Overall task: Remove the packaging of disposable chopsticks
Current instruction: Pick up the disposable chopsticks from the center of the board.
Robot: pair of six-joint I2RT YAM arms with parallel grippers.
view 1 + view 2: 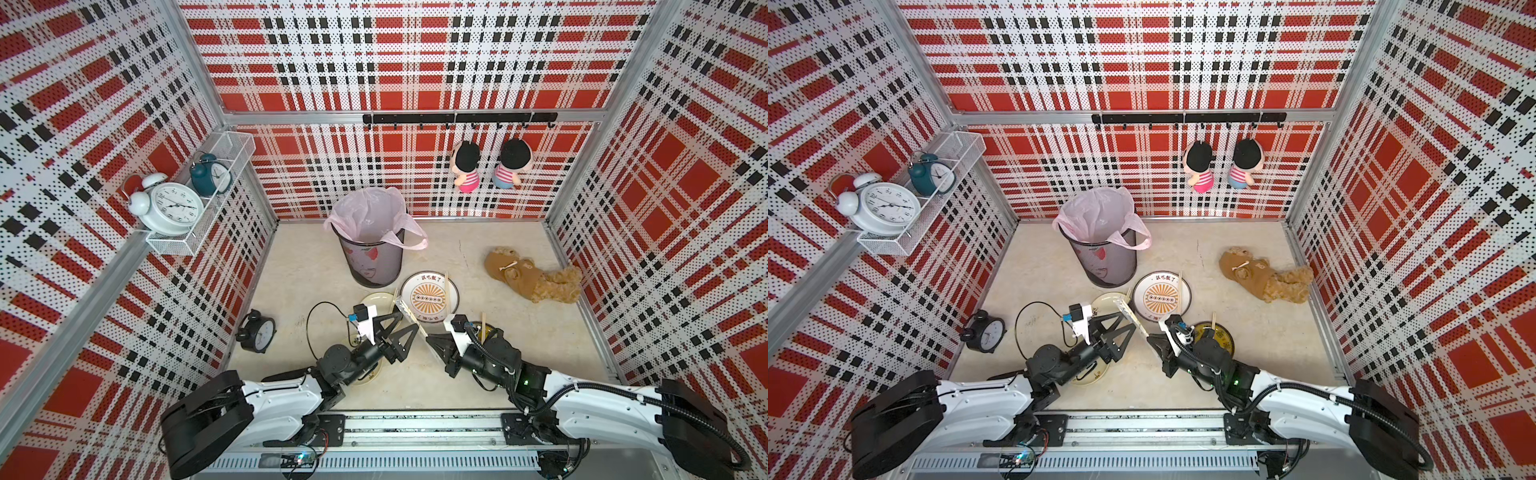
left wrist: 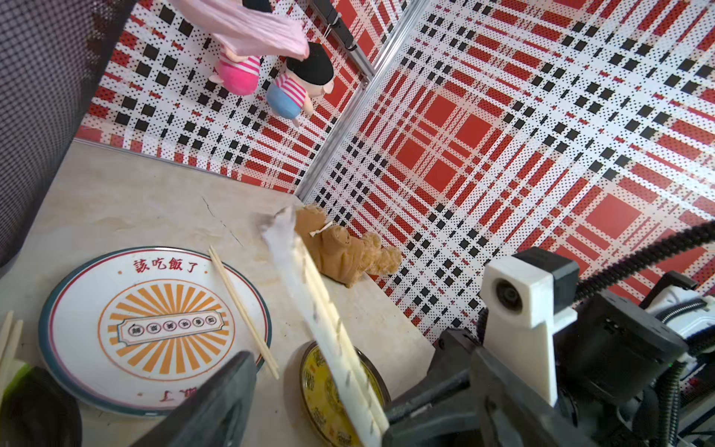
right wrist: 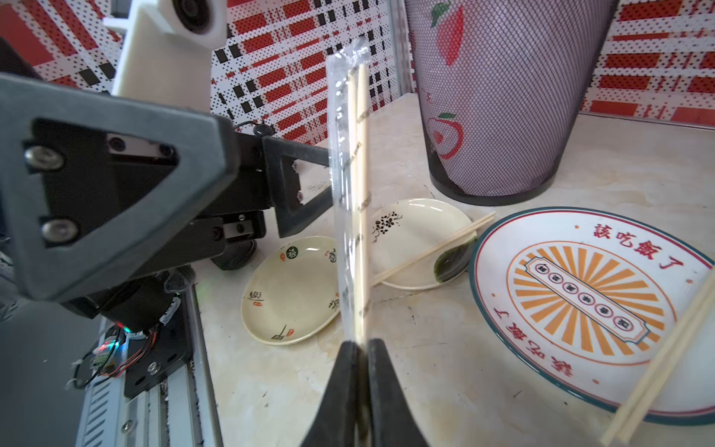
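Note:
My right gripper (image 3: pixel 361 344) is shut on one end of the packaging (image 3: pixel 345 174), a clear printed sleeve with a pair of disposable chopsticks (image 3: pixel 363 154) still inside. It holds the sleeve up off the table, slanting towards the bin (image 1: pixel 376 257). My left gripper (image 1: pixel 406 322) is open, and in the left wrist view the packaging (image 2: pixel 329 321) runs between its fingers (image 2: pixel 228 394) with a gap on each side. Both top views show the two grippers tip to tip, right gripper (image 1: pixel 1149 337) and left gripper (image 1: pixel 1128 322). Bare chopsticks (image 1: pixel 446 291) lie on the big plate.
A mesh bin with a pink liner (image 1: pixel 365 212) stands behind the plates. The printed plate (image 1: pixel 415 278), two cream dishes (image 3: pixel 286 294) and a yellow dish (image 2: pixel 321 402) lie around the grippers. A black alarm clock (image 1: pixel 257 332) sits left and a teddy bear (image 1: pixel 532 278) right.

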